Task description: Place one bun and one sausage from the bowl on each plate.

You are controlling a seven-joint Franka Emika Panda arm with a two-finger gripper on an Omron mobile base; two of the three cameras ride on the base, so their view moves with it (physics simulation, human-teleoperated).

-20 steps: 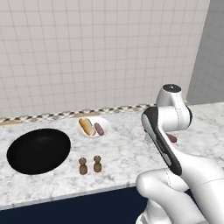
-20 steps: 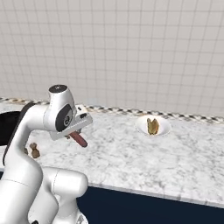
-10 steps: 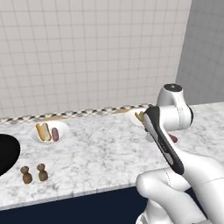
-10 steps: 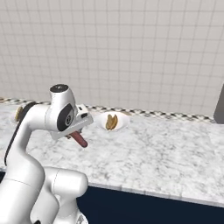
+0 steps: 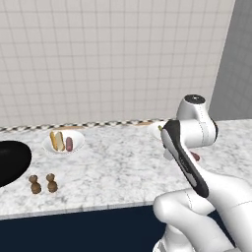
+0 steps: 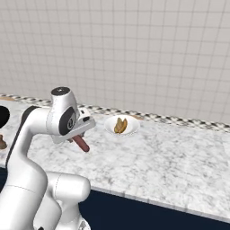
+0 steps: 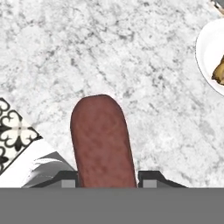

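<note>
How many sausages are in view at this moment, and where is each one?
2. A dark reddish sausage is clamped in the gripper above the counter; a pinkish sausage lies beside a bun on the left plate.

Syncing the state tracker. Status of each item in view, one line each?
gripper: shut on the reddish-brown sausage, above the counter.
reddish-brown sausage: held, off the counter.
left plate: holds a bun and the pinkish sausage.
right plate: holds a bun, no sausage yet.
black bowl: what shows of it is empty.
two brown shakers: upright on the counter.
</note>
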